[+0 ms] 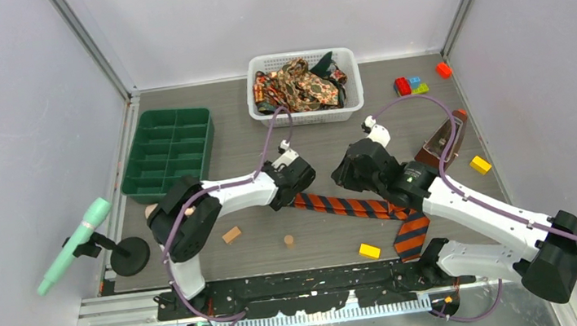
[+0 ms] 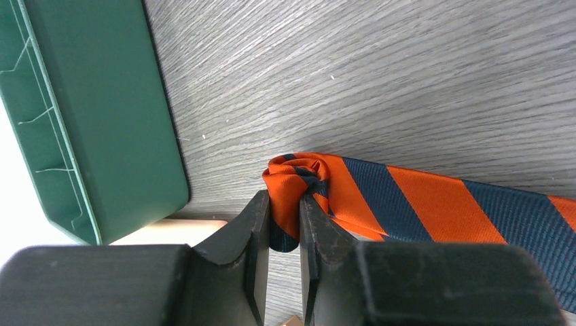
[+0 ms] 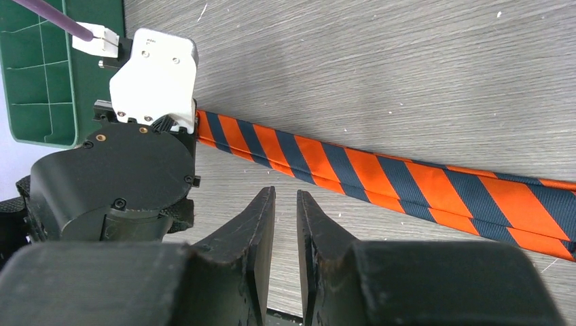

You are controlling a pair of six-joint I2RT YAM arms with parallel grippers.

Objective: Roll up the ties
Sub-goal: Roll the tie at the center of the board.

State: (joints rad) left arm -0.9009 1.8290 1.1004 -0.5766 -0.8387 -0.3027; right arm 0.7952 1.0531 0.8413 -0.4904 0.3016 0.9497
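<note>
At the near edge of the table (image 1: 315, 139), the wide, pointed end of the orange-and-dark striped tie (image 1: 347, 205) lies flat beside a yellow block (image 1: 370, 250). From there the fabric runs diagonally away to the left, stretched out straight on the wood grain so that it can be wound up along its length.

At the narrow end, the left gripper (image 2: 284, 200) is clenched on the cloth. Its two fingers pinch a small coil (image 2: 299, 170) of orange and navy, the first turn or so of the roll, by the look of it. The grip sits right at the coil, seemingly so that the wrist can turn it over onto the flat part of the tie.

Just across from it, the right gripper (image 3: 285, 197) hovers above the bare table beside the tie's middle stretch. Its fingers stand slightly apart and hold nothing. It looks placed to press or steady the loose length while the other arm winds, though it does not touch the fabric.

A small wooden block (image 1: 232, 235) lies well clear of the work on the left arm's side.

Farther back, a green compartment tray (image 1: 171, 148) sits to the left. At the far wall, a white mesh basket (image 1: 308, 115) holds the remaining ties in a heap. A brown-gold paisley one (image 1: 301, 84) and a dark green one (image 1: 323, 65) can be made out, unrolled and waiting. The job appears to be at an early stage.
</note>
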